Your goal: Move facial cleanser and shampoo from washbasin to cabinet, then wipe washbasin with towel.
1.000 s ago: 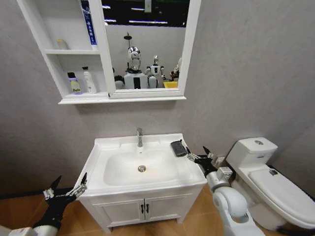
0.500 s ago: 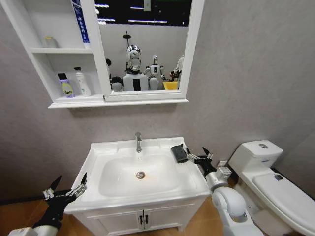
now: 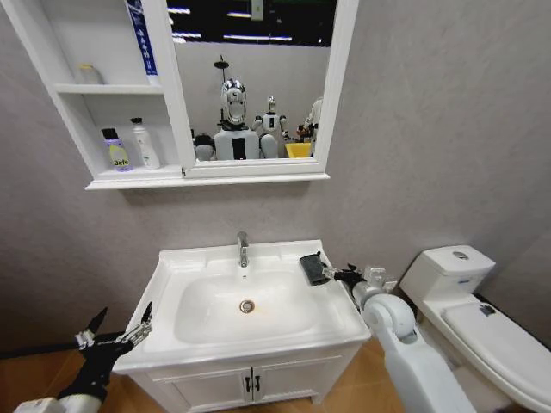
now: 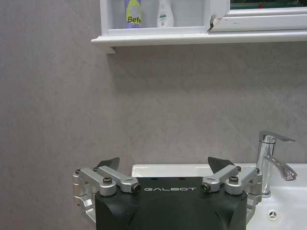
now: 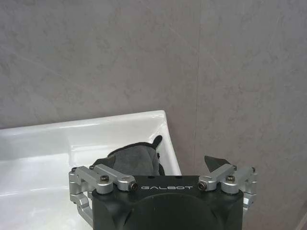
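Note:
The white washbasin (image 3: 185, 274) with its chrome tap (image 3: 243, 248) stands in front of me. A dark grey towel (image 3: 312, 268) lies bunched on its right rim. My right gripper (image 3: 337, 269) is open right beside the towel (image 5: 135, 157), one finger reaching over the cloth and the right gripper (image 5: 160, 165) not closed on it. On the cabinet's (image 3: 86, 88) lower shelf stand a purple bottle (image 3: 116, 150) and a white bottle (image 3: 145, 144); which is the facial cleanser or the shampoo I cannot tell. My left gripper (image 3: 116, 331) hangs open, left of the basin's front corner.
A white toilet (image 3: 469, 297) stands close on the right, behind my right arm. Below the basin is a two-door cupboard (image 3: 250, 385). A mirror (image 3: 258, 77) adjoins the cabinet, and a blue tube (image 3: 142, 39) leans on its upper shelf.
The camera moved forward a little early on. Since then my right arm has pushed forward, bringing its open gripper up against the towel. The left arm has stayed still.

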Available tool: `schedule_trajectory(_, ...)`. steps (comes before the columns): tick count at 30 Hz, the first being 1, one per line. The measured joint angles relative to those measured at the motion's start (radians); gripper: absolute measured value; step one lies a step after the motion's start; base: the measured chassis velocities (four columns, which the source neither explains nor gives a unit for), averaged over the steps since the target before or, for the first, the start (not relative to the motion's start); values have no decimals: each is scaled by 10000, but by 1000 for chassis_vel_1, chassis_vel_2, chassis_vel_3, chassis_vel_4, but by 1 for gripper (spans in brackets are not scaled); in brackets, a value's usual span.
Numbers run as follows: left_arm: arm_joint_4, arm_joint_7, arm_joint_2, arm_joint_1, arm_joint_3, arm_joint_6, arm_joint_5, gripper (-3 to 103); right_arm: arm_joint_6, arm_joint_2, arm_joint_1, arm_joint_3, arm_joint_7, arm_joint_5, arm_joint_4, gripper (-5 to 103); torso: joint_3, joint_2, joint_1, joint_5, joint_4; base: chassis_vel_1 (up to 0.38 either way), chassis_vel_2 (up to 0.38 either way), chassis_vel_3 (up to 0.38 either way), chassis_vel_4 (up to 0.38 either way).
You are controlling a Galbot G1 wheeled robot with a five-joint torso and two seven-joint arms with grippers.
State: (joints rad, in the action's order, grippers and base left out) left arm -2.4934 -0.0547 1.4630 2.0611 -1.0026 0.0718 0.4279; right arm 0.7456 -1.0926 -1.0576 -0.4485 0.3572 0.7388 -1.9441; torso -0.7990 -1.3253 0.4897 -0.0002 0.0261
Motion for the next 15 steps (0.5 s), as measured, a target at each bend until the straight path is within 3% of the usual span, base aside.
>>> schedule_trajectory(6, 1, 1, 0, 0, 0, 0, 0, 100, -5, 913, 841, 1019, -105, 379, 778, 100, 0, 0, 0, -1, 1, 0, 0, 0, 0)
schedule_trajectory(15, 1, 1, 0, 0, 0, 0, 0, 100, -50, 1270, 1633, 2048, -174, 792, 1391, 100, 0, 0, 0, -2, 0, 0, 0, 0, 0)
